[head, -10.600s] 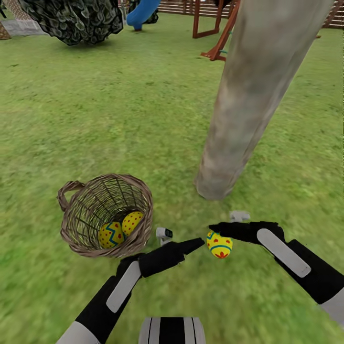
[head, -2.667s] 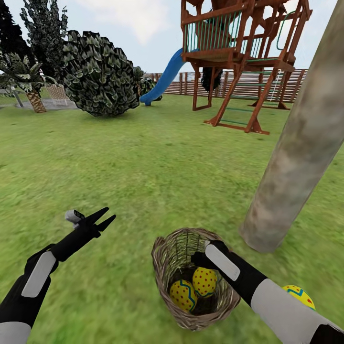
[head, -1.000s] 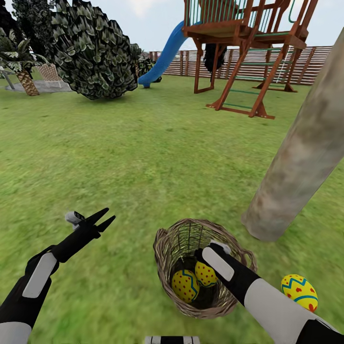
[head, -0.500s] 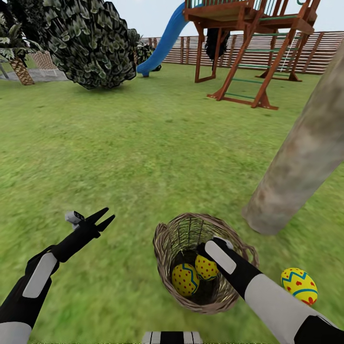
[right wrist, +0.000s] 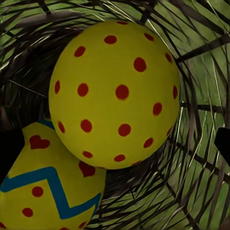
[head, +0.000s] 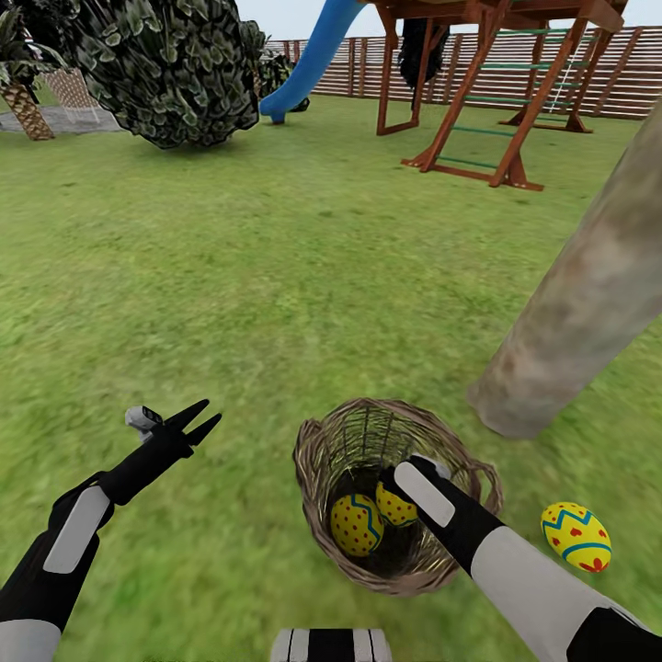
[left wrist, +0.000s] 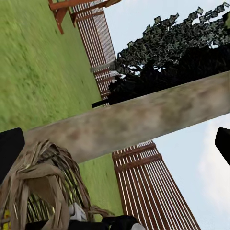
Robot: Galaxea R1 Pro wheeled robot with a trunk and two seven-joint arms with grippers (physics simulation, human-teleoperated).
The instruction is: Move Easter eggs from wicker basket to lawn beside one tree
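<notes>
Right claw [right wrist: 115,143] sits down inside the wicker basket [head: 322,460], spread wide around the red-dotted egg [right wrist: 115,91]; zigzag egg [head: 356,524] touches it. Left claw [head: 204,419] hangs parted, empty.

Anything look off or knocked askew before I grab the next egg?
Nothing stands out. The wicker basket sits upright on the lawn with two eggs inside; the third egg lies near the tree.

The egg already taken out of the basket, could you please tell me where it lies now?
In the head view, that egg lies on the lawn at the lower right, just right of the wicker basket and near the tree trunk's base.
</notes>
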